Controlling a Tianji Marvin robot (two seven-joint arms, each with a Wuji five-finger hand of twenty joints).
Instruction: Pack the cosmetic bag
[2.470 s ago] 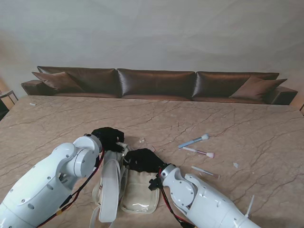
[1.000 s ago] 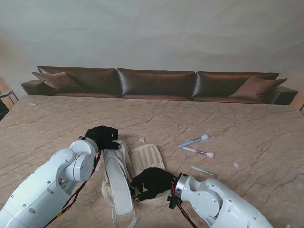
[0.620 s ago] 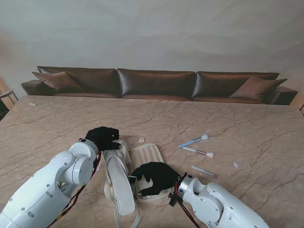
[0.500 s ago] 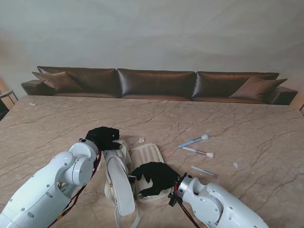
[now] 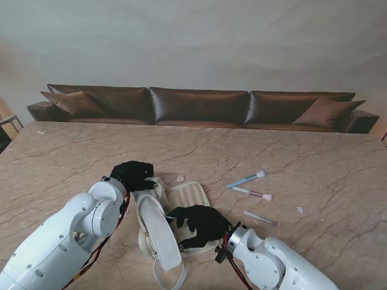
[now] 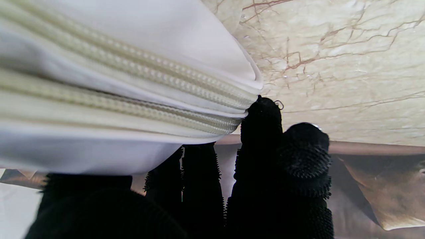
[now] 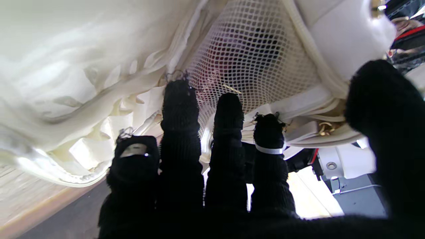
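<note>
The cream cosmetics bag (image 5: pixel 187 197) lies unzipped in two halves on the marble table (image 5: pixel 314 157) close to me. My left hand (image 5: pixel 134 175), in a black glove, is closed on the far end of the left half (image 5: pixel 159 234); the left wrist view shows the zipper edge (image 6: pixel 132 83) pinched against its fingers (image 6: pixel 262 126). My right hand (image 5: pixel 201 225) is held part open above the right half, fingertips (image 7: pixel 181 96) at the inner mesh pocket (image 7: pixel 252 56). To the right lie a blue-handled brush (image 5: pixel 247 179) and a pink-tipped brush (image 5: pixel 254 193).
A clear slim tube (image 5: pixel 261 218) lies right of my right hand. A small clear item (image 5: pixel 180 179) sits just beyond the bag, and a white scrap (image 5: pixel 299 209) farther right. A brown sofa (image 5: pixel 199 106) runs along the table's far edge.
The bag has been spread open into two halves. My right hand drew back towards me, then settled above the right half. The left half's near end has swung right.
</note>
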